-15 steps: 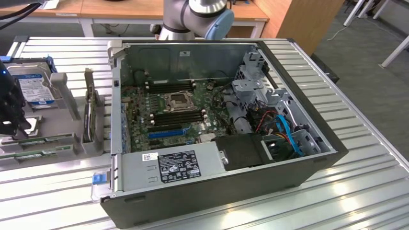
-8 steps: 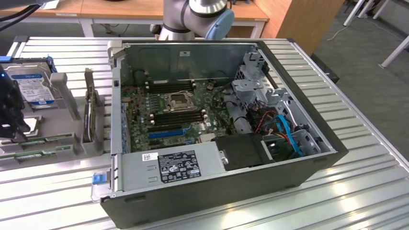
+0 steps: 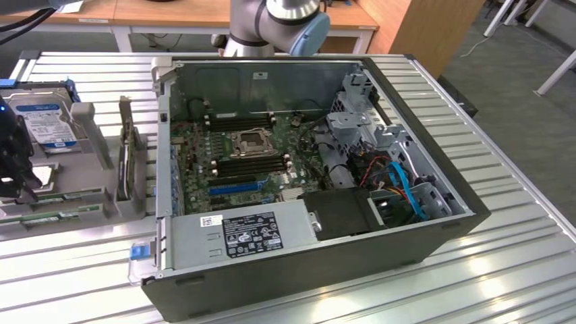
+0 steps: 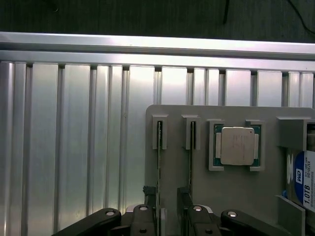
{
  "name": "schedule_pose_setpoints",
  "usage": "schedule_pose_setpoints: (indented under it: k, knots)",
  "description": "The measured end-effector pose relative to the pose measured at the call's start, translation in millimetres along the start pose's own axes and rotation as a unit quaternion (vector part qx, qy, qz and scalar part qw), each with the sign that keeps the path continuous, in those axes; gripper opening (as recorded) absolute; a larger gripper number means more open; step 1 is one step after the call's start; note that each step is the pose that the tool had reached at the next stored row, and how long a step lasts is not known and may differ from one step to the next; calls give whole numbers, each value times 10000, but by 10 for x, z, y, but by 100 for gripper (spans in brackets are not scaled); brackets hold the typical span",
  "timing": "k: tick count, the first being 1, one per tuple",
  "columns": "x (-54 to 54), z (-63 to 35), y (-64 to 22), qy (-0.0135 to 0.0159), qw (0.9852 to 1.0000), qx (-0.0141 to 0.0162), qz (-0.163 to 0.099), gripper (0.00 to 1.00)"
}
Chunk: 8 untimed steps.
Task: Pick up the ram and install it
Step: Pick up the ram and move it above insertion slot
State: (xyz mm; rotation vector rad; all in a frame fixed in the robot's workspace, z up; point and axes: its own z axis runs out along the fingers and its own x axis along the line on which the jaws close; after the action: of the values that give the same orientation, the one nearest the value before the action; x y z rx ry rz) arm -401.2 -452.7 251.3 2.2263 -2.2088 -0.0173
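The gripper (image 4: pixel 167 209), spread wide and holding nothing, hangs over the grey holder (image 4: pixel 231 196), where the on-edge ram (image 4: pixel 159 162) runs lengthwise between its fingers.

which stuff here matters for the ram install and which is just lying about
For the job: thin green ram stick in a grey plastic holder; open black computer case; black end effector, open.
Lying about: square silver processor chip; silver hard drive, blue-white label.
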Motion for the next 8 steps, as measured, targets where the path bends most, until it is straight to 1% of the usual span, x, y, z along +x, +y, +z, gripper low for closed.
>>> schedule_pose_setpoints:
  k: [3,8]
  knots:
    - [3,15,0,0,10000,1,-1,31]
    - [23,91,-1,0,10000,0,-1,31]
